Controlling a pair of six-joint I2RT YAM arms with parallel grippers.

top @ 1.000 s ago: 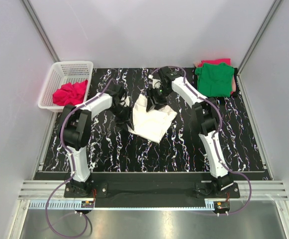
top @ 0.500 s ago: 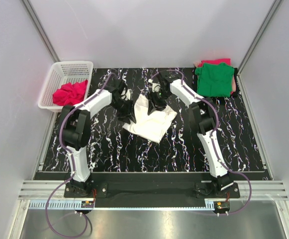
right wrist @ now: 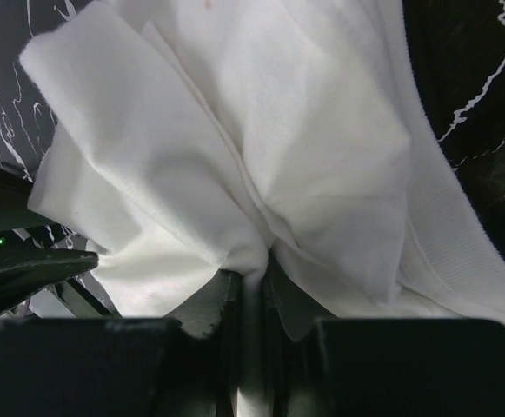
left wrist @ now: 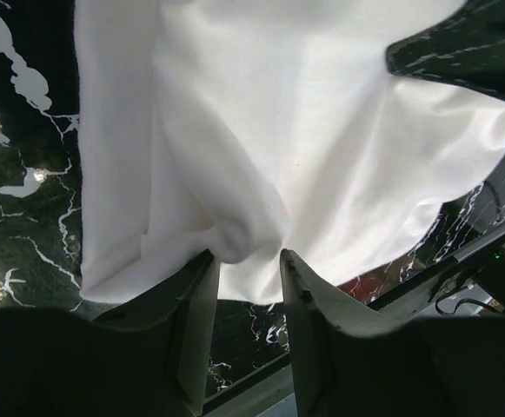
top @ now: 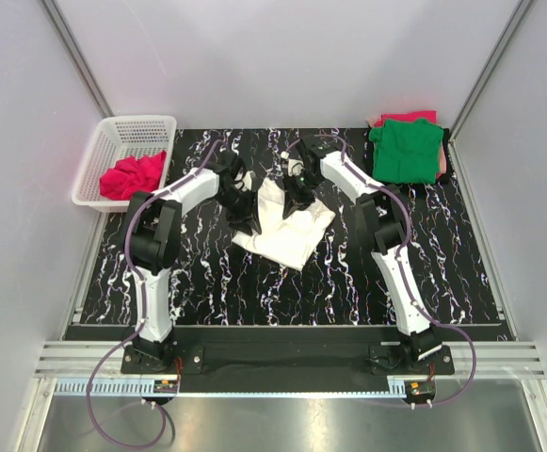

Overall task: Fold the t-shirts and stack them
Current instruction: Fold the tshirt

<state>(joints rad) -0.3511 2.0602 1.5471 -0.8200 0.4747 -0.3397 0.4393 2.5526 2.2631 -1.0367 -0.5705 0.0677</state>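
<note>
A white t-shirt (top: 287, 231) lies crumpled in the middle of the black marbled table (top: 254, 282). My left gripper (top: 243, 198) is at its left edge. In the left wrist view its jaws (left wrist: 245, 254) stand partly apart, with a bunched fold of the white t-shirt (left wrist: 261, 130) between the tips. My right gripper (top: 295, 193) is at the shirt's far edge. In the right wrist view it (right wrist: 252, 274) is shut tight on a pinch of the white t-shirt (right wrist: 235, 130). A folded green t-shirt (top: 407, 151) rests at the back right on a pinkish-red one (top: 410, 117).
A white slatted basket (top: 132, 127) stands at the back left, off the mat, with a crumpled red garment (top: 134, 176) in it. Grey walls close in the sides and the back. The arms' bases sit at the near edge.
The right gripper has closed on a fold of the white shirt. The left gripper has moved toward the back, and the shirt's left corner has come into view.
</note>
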